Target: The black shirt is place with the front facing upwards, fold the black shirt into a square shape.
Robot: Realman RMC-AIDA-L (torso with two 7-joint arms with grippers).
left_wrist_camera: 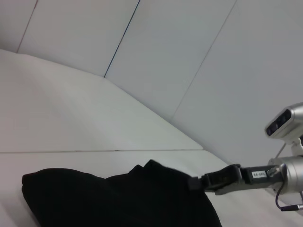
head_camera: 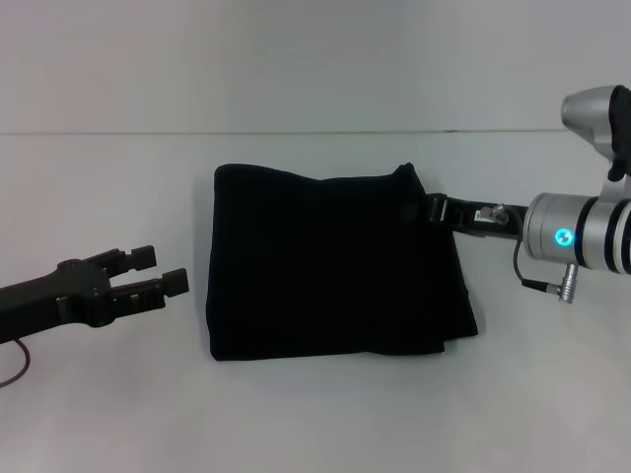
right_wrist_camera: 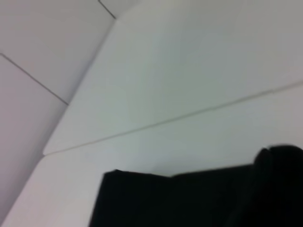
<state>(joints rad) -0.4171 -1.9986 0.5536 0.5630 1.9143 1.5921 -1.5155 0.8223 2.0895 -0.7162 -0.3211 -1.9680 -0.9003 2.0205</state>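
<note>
Lying mid-frame on the tabletop [head_camera: 315, 424], the shirt [head_camera: 325, 266] is looking soft and limp. The right gripper [head_camera: 426, 209] is pinching its upper-right corner; the left gripper [head_camera: 158, 271], fingers parted, is hovering empty.

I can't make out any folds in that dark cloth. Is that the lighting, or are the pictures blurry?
Head view: even, soft light, but the black shirt reads as one flat dark patch; only faint creases near the right gripper. Left wrist view: fairly sharp, same loss of detail. Right wrist view: soft and out of focus throughout.
</note>
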